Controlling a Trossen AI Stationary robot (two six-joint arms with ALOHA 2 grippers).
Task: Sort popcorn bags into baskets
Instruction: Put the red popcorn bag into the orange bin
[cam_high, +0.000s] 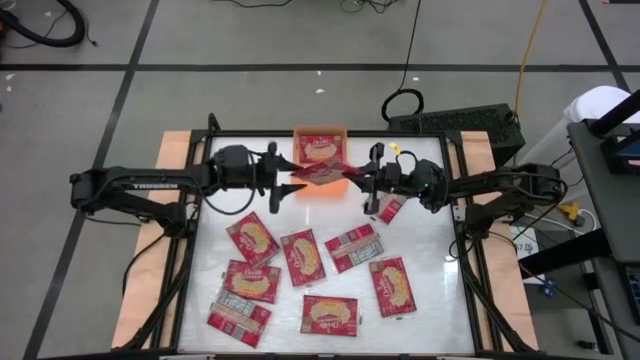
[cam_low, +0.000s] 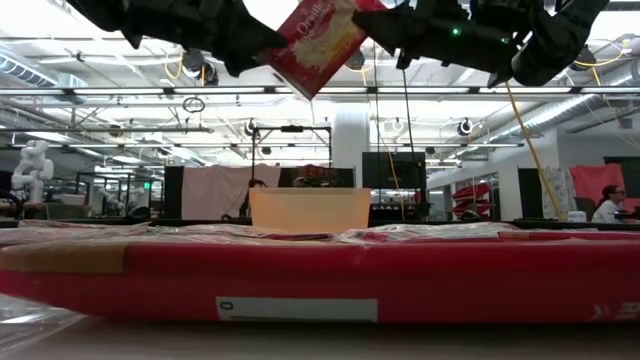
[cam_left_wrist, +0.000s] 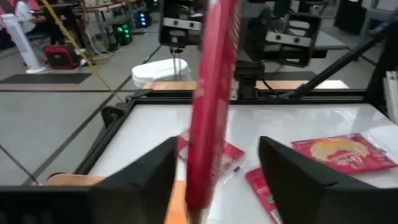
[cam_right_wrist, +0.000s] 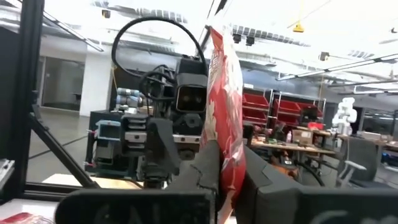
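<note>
One popcorn bag (cam_high: 318, 174) clenched by right claw (cam_high: 352, 178); left claw (cam_high: 283, 178) seemingly released; white table (cam_high: 430, 300).

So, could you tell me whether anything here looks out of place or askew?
One flat red popcorn packet hangs tilted in mid-air above the shallow orange plastic tray, between the left gripper and the right gripper. The right gripper pinches it; the left gripper's fingers stand open around it.
</note>
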